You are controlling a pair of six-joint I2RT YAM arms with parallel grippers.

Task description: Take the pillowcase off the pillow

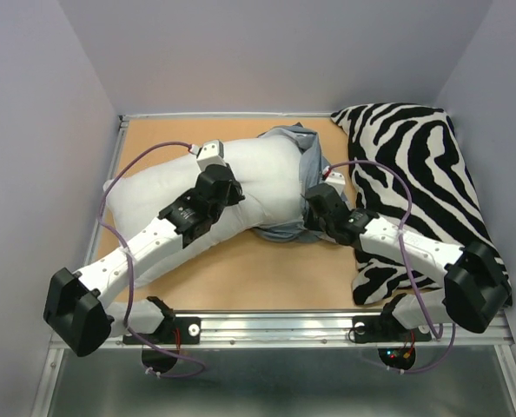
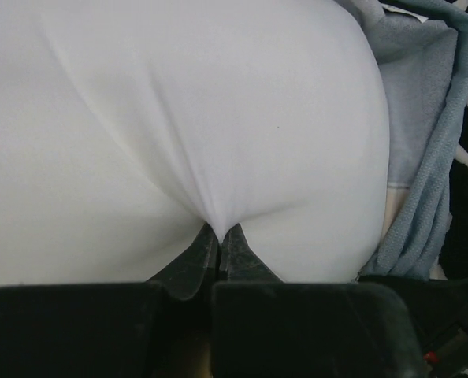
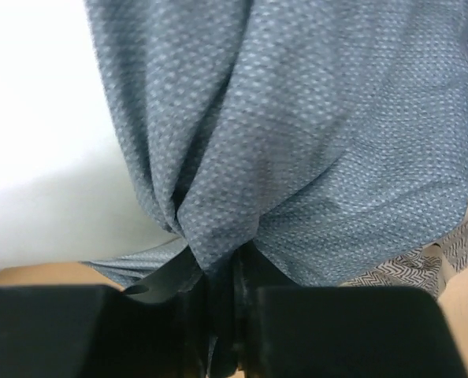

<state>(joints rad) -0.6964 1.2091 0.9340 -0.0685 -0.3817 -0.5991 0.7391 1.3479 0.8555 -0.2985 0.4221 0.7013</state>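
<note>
The plump white pillow [image 1: 197,187] lies across the middle of the table, its right end still inside the bunched slate blue-grey pillowcase [image 1: 301,165]. My left gripper [image 1: 228,187] sits on the pillow's near side, shut on a pinched fold of the white pillow [image 2: 218,118] cloth. In the left wrist view the pillowcase [image 2: 423,157] hangs at the right. My right gripper [image 1: 314,208] is at the pillowcase's near edge, shut on a gathered fold of the pillowcase [image 3: 313,118]. The pillow [image 3: 37,142] shows at the left of the right wrist view.
A large black-and-white zebra-striped cushion [image 1: 414,182] fills the right side of the table, under my right arm. The tan tabletop [image 1: 267,269] has a raised metal rim along its front [image 1: 327,326], and walls close in on three sides.
</note>
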